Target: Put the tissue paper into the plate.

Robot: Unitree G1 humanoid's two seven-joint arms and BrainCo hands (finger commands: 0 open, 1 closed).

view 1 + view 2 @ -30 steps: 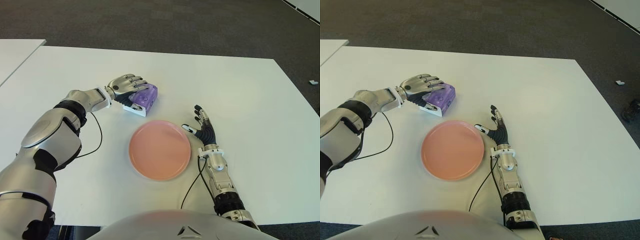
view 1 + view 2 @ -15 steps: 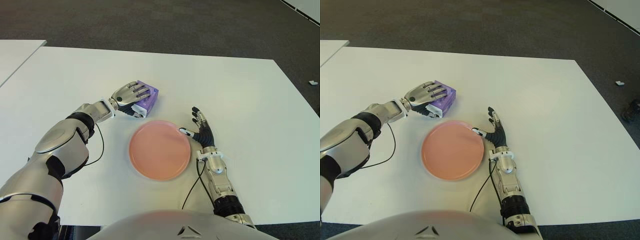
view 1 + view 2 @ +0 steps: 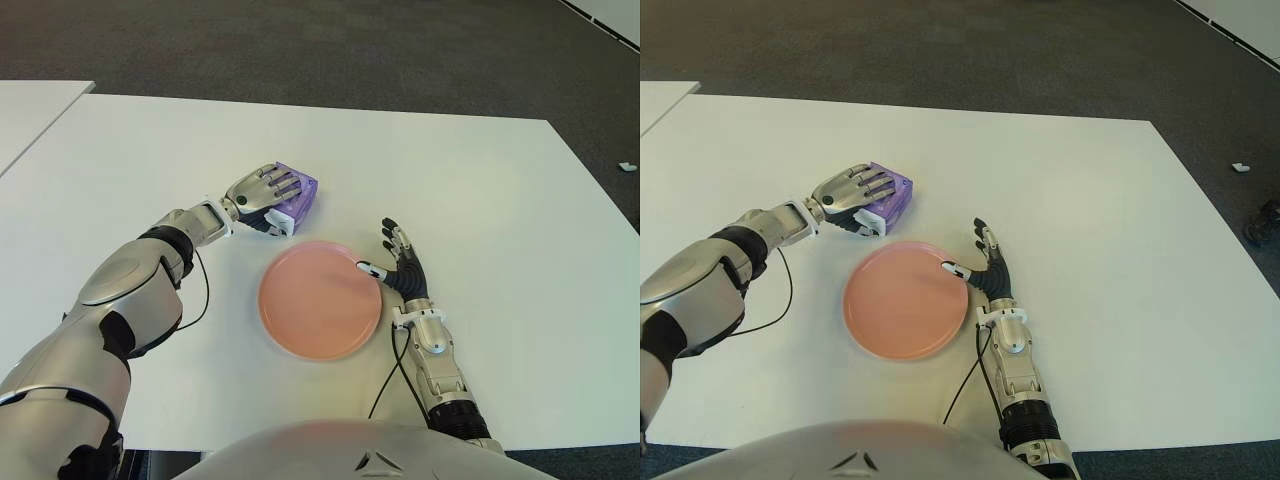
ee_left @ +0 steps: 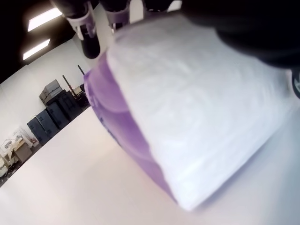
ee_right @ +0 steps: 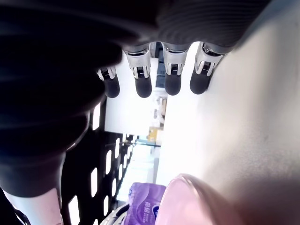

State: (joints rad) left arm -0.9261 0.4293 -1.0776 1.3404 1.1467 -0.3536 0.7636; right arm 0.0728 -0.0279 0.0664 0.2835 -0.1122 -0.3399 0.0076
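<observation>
A purple and white tissue pack (image 3: 301, 196) is just beyond the far left rim of the pink plate (image 3: 320, 300) on the white table (image 3: 480, 180). My left hand (image 3: 272, 198) covers the pack from the left, fingers open over its top. In the left wrist view the pack (image 4: 187, 117) fills the picture, with fingertips (image 4: 87, 33) reaching past its far edge. My right hand (image 3: 396, 264) shows open at the plate's right rim, fingers spread, thumb at the rim. The right wrist view shows its straight fingers (image 5: 143, 84), the plate's rim (image 5: 197, 201) and the pack (image 5: 145, 206) beyond.
A black cable (image 3: 200, 285) loops on the table beside my left forearm, and another cable (image 3: 385, 375) runs by my right forearm. A second white table (image 3: 30, 105) stands at the far left. Dark carpet lies past the table's far edge.
My left hand came down over the pack, then held still. My right hand slid toward me and left, so its thumb now meets the plate's rim.
</observation>
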